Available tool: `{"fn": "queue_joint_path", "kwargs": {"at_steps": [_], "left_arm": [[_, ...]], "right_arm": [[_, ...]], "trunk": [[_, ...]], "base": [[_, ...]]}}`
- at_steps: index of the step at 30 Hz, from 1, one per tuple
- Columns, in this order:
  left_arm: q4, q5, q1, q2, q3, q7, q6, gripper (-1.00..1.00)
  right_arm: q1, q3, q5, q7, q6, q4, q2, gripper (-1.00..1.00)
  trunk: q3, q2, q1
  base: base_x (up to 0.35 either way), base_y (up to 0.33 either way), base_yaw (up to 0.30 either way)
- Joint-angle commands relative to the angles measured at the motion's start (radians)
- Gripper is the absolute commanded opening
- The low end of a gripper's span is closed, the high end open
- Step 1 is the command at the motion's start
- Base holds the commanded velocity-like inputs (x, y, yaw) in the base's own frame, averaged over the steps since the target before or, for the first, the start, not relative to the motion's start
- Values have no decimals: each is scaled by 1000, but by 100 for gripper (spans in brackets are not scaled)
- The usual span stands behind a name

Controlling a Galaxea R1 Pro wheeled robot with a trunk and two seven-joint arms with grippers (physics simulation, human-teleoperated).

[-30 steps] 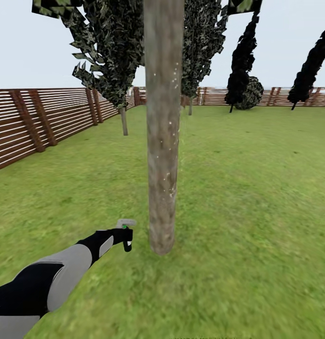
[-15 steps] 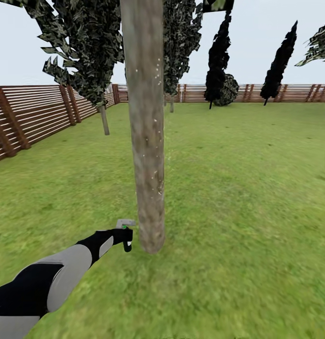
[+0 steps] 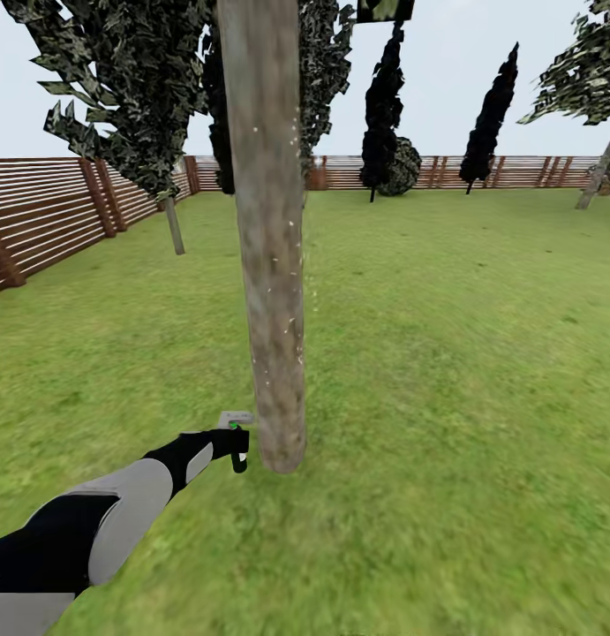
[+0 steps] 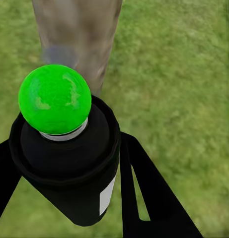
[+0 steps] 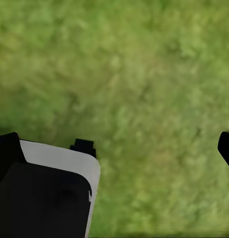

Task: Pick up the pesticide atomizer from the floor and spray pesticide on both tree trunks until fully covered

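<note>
A thick grey-brown tree trunk (image 3: 269,265) rises from the lawn just ahead of me, dotted with small pale specks. My left gripper (image 3: 230,447) is stretched out low toward its base and is shut on the pesticide atomizer (image 3: 238,439). In the left wrist view the atomizer (image 4: 69,163) is a black bottle with a round green cap (image 4: 54,99), clamped between the black fingers (image 4: 144,188), with the trunk (image 4: 79,39) close behind it. My right gripper (image 5: 119,148) hangs open over bare grass.
A brown slat fence (image 3: 48,212) runs along the left and back of the lawn. A thin-trunked leafy tree (image 3: 174,225) stands at the left, dark conifers (image 3: 380,115) stand by the back fence, and a leaning tree (image 3: 596,177) is at the far right.
The whole view has swung to the right, so the trunk and fence sit further left in the picture. The left arm with the atomizer holds the same pose.
</note>
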Motion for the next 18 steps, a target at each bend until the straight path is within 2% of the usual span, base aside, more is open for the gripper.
{"fn": "queue_joint_path", "kwargs": {"at_steps": [1,3,7,10,14,18], "left_arm": [[-2,-1,0,0,-2,-3,6,-100],[-2,-1,0,0,-2,-3,5,-100],[-2,-1,0,0,-2,-3,4,-100],[-2,-1,0,0,-2,-3,4,-100],[-2,-1,0,0,-2,-3,5,-100],[-2,-1,0,0,-2,-3,5,-100]], "right_arm": [[0,9,-7,-2,-3,2,0,100],[-1,9,-7,-2,-3,2,0,100],[0,9,-7,-2,-3,2,0,100],[0,9,-7,-2,-3,2,0,100],[-1,9,-7,-2,-3,2,0,100],[0,9,-7,-2,-3,2,0,100]], "trunk": [[-1,-1,0],[-2,-1,0],[-4,-1,0],[-5,-1,0],[-5,-1,0],[-5,-1,0]], "base": [[0,336,-299],[0,255,-299],[0,59,-297],[0,134,-144],[0,310,-36],[0,335,-228]]}}
